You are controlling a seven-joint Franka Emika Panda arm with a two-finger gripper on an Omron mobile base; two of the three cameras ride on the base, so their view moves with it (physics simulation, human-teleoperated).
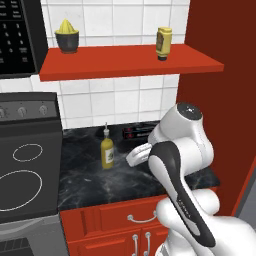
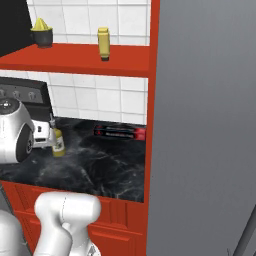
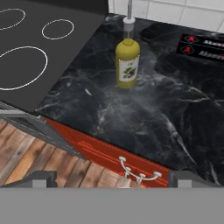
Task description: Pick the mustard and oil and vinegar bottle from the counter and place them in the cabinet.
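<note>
The mustard (image 1: 164,42) (image 2: 104,42), a short yellow squeeze bottle, stands upright on the cabinet (image 1: 130,64) (image 2: 75,57), a red shelf board on the tiled wall. The oil and vinegar bottle (image 1: 107,150) (image 2: 58,141) (image 3: 127,63), olive-yellow with a thin spout and a white label, stands on the black marbled counter (image 1: 135,180) (image 3: 144,118). My gripper (image 3: 113,178) is open and holds nothing. It hangs over the counter's front edge, apart from the bottle, which stands ahead of it. In the left base view my hand (image 1: 138,154) is just right of the bottle.
A yellow juicer on a dark bowl (image 1: 67,36) (image 2: 42,32) sits at the shelf's left end. A red-and-black box (image 1: 140,132) (image 2: 120,132) (image 3: 203,47) lies at the counter's back. The stovetop (image 1: 25,170) (image 3: 30,52) adjoins on the left, a tall red panel (image 1: 215,100) on the right.
</note>
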